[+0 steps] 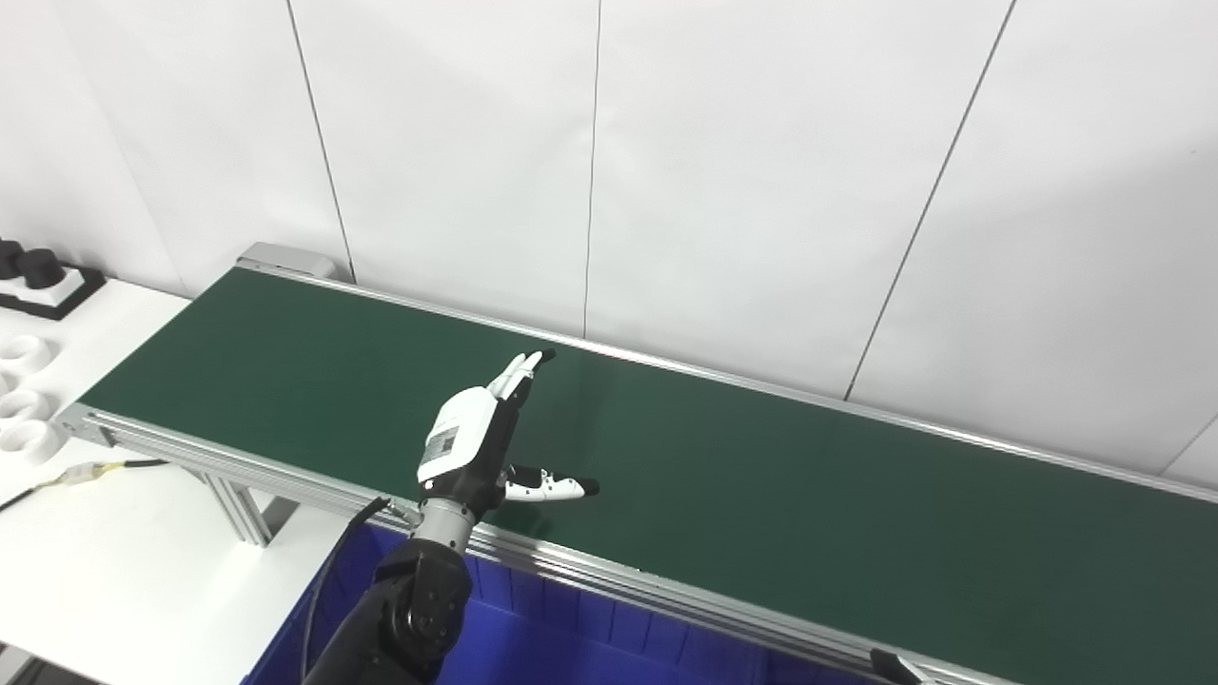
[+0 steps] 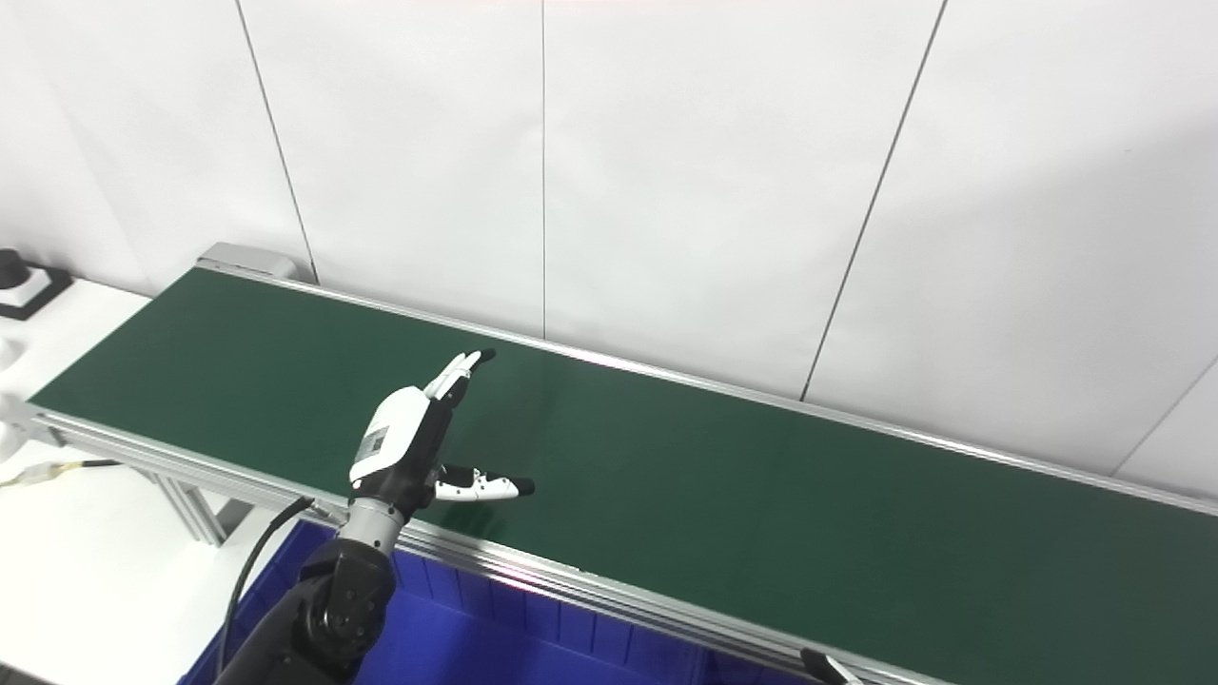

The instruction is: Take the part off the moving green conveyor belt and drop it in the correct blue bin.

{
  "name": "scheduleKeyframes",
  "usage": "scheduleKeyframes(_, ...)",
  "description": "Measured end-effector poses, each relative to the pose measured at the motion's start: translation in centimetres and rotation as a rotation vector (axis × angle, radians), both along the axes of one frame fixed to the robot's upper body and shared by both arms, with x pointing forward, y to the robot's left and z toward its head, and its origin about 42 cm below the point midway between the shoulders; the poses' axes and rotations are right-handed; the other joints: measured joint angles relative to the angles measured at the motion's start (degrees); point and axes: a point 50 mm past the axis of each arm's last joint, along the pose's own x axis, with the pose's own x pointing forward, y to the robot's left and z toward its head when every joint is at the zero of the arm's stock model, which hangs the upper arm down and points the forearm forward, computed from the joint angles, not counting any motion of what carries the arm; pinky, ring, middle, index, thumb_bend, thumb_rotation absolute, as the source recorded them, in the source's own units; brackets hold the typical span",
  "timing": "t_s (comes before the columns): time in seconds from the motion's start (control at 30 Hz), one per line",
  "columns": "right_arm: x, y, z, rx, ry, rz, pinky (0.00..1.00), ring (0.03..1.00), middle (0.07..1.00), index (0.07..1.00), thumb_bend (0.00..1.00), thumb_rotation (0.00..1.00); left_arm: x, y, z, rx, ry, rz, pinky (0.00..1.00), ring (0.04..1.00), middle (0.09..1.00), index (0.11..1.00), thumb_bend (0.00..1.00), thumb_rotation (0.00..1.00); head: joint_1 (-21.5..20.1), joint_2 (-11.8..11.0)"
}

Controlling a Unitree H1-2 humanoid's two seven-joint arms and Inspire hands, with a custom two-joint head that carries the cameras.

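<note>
The green conveyor belt [image 1: 666, 457] runs diagonally between aluminium rails along a white panelled wall [image 1: 761, 143]. The left hand [image 1: 481, 438] hovers over its near edge, fingers [image 1: 521, 366] released and spread, holding nothing. A blue bin [image 1: 571, 647] sits below. The white worktop [image 1: 124, 561] carries white rings [image 1: 24, 390]. No part shows on the belt.

Both head cameras sit side by side, high on the near side of the green conveyor belt [image 1: 761, 476], facing down and across it toward the white wall [image 1: 761, 190]. Moderate range. Right eye view is offset: the left hand [image 2: 404, 447] and its fingers [image 2: 463, 366] appear further left. Shared: belt beyond the fingers, blue bin [image 1: 571, 647] beneath the wrist, white surface [image 1: 124, 552] left of them.
</note>
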Motion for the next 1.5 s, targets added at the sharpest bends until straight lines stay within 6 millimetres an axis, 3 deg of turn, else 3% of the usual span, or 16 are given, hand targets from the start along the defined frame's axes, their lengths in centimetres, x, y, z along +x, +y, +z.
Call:
scheduleKeyframes(0.3, 0.0, 0.0, 0.0, -0.009, -0.002, 0.004, 0.72, 0.802, 0.841, 0.834, 0.81, 0.27, 1.0, 1.2, -0.5, 0.078, 0.038, 0.067, 0.95, 0.969, 0.977, 0.941, 0.78, 0.14, -0.1, 0.0)
scheduleKeyframes(0.57, -0.1, 0.1, 0.1, -0.011, -0.005, 0.004, 0.73, 0.803, 0.843, 0.832, 0.81, 0.27, 1.7, 2.1, -0.9, 0.135, 0.073, 0.097, 0.95, 0.969, 0.974, 0.923, 0.79, 0.10, -0.3, 0.0)
scheduleKeyframes(0.93, -0.2, 0.0, 0.1, -0.011, -0.004, 0.004, 0.73, 0.804, 0.845, 0.834, 0.81, 0.29, 2.2, 2.4, -2.3, 0.161, 0.144, 0.123, 0.91, 0.957, 0.953, 0.914, 0.78, 0.14, -0.6, 0.3)
scheduleKeyframes(1.1, -0.3, 0.1, 0.2, -0.012, -0.007, 0.005, 0.72, 0.799, 0.837, 0.830, 0.81, 0.30, 2.2, 2.2, -2.6, 0.195, 0.178, 0.128, 0.86, 0.904, 0.908, 0.895, 0.77, 0.12, -0.6, 0.4)
scheduleKeyframes(1.23, -0.3, 0.1, 0.2, -0.018, -0.010, 0.005, 0.71, 0.795, 0.832, 0.825, 0.80, 0.32, 2.2, 2.2, -3.2, 0.219, 0.209, 0.134, 0.77, 0.803, 0.823, 0.847, 0.72, 0.10, -0.5, 0.4)
scheduleKeyframes(1.33, -0.3, 0.1, 0.2, -0.015, -0.011, 0.005, 0.73, 0.804, 0.840, 0.830, 0.80, 0.31, 2.3, 2.2, -3.4, 0.200, 0.224, 0.137, 0.64, 0.638, 0.661, 0.745, 0.63, 0.02, -0.5, 0.4)
scheduleKeyframes(1.4, -0.3, 0.1, 0.2, -0.012, -0.011, 0.004, 0.73, 0.803, 0.839, 0.830, 0.79, 0.30, 2.4, 2.3, -3.4, 0.164, 0.238, 0.134, 0.49, 0.535, 0.522, 0.696, 0.55, 0.00, -0.5, 0.6)
scheduleKeyframes(1.5, -0.4, 0.1, 0.3, -0.011, -0.014, 0.004, 0.73, 0.806, 0.845, 0.832, 0.80, 0.31, 2.8, 2.4, -3.0, 0.124, 0.244, 0.130, 0.39, 0.471, 0.457, 0.596, 0.52, 0.00, -0.5, 0.6)
